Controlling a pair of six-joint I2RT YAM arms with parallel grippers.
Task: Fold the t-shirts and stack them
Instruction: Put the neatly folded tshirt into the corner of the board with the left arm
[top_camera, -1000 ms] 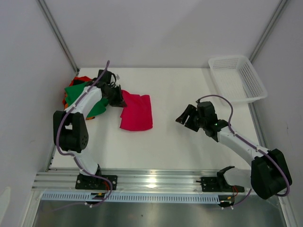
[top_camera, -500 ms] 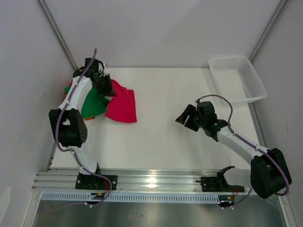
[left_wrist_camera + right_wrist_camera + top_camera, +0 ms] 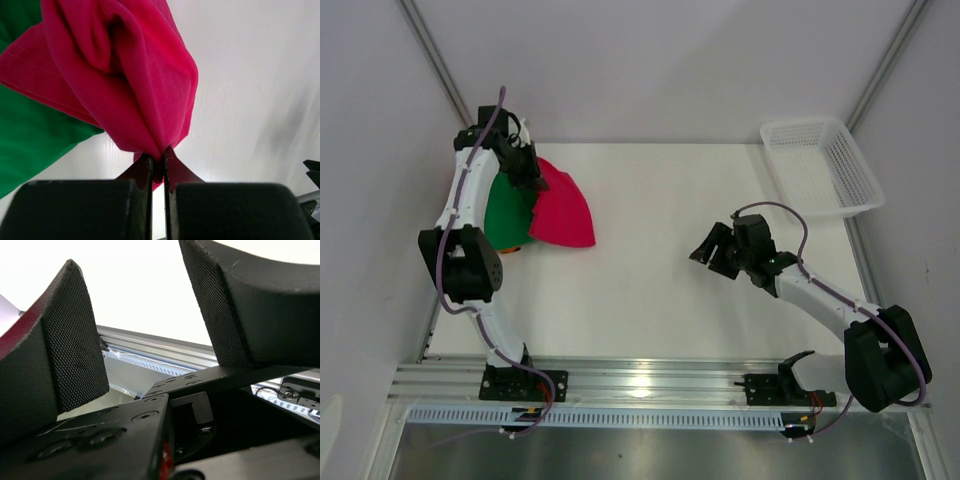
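Note:
A folded crimson t-shirt (image 3: 563, 208) hangs from my left gripper (image 3: 529, 176) at the far left of the table, its lower end over the table. In the left wrist view the jaws pinch a bunched fold of that crimson t-shirt (image 3: 135, 80), so the left gripper (image 3: 158, 159) is shut on it. Under and beside it lies a green t-shirt (image 3: 508, 215), also in the left wrist view as green t-shirt (image 3: 30, 135), with an orange edge (image 3: 508, 250) beneath. My right gripper (image 3: 708, 250) hovers right of centre, open and holding nothing; its padded fingers (image 3: 75, 345) stand wide apart.
A white mesh basket (image 3: 820, 165) stands at the far right corner. The aluminium rail (image 3: 640, 380) with the arm bases runs along the near edge. Grey walls close in on both sides.
My left arm has carried the crimson t-shirt leftward and toward the back, from beside the pile to over the green t-shirt. The right arm has stayed in place.

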